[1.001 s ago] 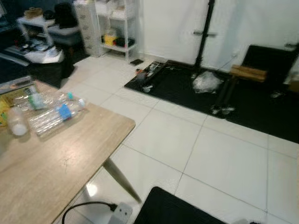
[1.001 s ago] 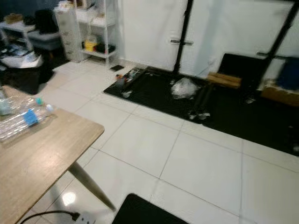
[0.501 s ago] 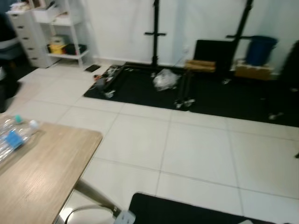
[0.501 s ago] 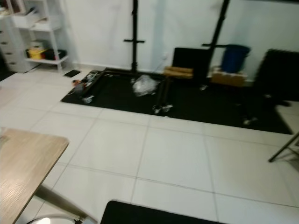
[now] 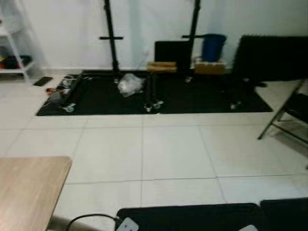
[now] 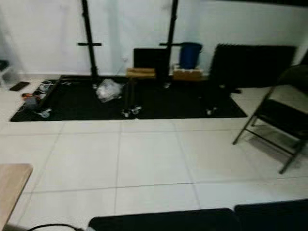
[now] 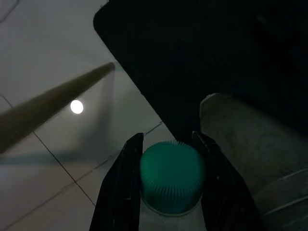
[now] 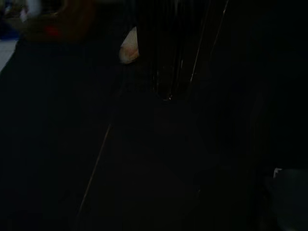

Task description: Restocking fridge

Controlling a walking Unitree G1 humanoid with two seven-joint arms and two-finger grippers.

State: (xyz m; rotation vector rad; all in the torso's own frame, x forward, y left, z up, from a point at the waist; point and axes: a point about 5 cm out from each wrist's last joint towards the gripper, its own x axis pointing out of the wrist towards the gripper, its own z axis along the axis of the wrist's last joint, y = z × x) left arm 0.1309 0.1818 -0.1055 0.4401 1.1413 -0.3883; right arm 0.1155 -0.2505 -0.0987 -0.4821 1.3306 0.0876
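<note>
Left end effector [image 7: 166, 185] is clamped on a bottle: its two black fingers [image 7: 122, 178] press against either side of the green ribbed cap [image 7: 172, 175], with the clear neck of the bottle [image 7: 166, 219] just visible beneath the cap. Below this grip, the left wrist view shows pale floor tiles [image 7: 43, 48], a slanted wooden bench leg [image 7: 53, 103], the edge of a black mat and a grey rounded form that cannot be identified. Right end effector: the right wrist view is very dark, and I cannot tell whether its fingers are apart or together; only faint lines and a pale spot can be made out there. The head views, slightly blurred, show a white tiled floor [image 5: 168, 149] with the corner of a light wood bench [image 5: 29, 190] at lower left. A black cable [image 5: 89, 219] runs to a white plug block [image 5: 126, 224] at the near edge of a black mat [image 5: 192, 216]. Farther back, a large black floor mat [image 5: 192, 98] lies against the white wall, carrying two upright black posts [image 5: 111, 36], a crumpled clear plastic bag [image 5: 130, 84], a wooden block [image 5: 161, 66] and a blue bucket [image 5: 213, 46] on a cardboard box [image 5: 209, 66]. A black folding chair [image 6: 279, 113] stands at the right.
</note>
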